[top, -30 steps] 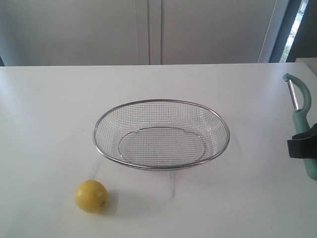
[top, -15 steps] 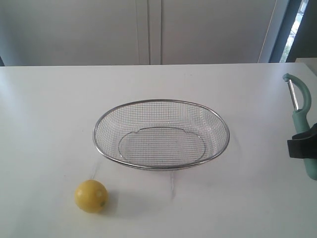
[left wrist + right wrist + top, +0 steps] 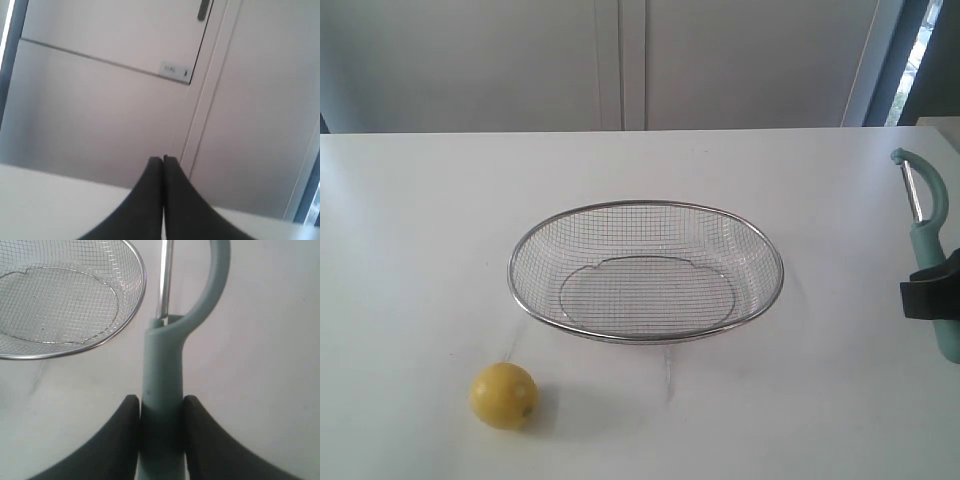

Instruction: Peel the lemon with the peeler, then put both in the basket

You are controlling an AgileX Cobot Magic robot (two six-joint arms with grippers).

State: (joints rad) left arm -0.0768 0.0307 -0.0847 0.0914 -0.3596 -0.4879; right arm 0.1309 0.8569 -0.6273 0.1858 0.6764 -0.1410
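Note:
A yellow lemon lies on the white table near the front left, apart from the basket. The wire-mesh basket stands empty in the middle; its rim also shows in the right wrist view. At the right edge my right gripper is shut on the teal peeler, whose hooked head and blade point away toward the back. In the right wrist view both black fingers clamp the peeler's handle at my right gripper. My left gripper is shut on nothing and faces the wall.
The white table reaches back to a pale panelled wall. A dark window frame stands at the back right. A small label sits on the wall panel in the left wrist view.

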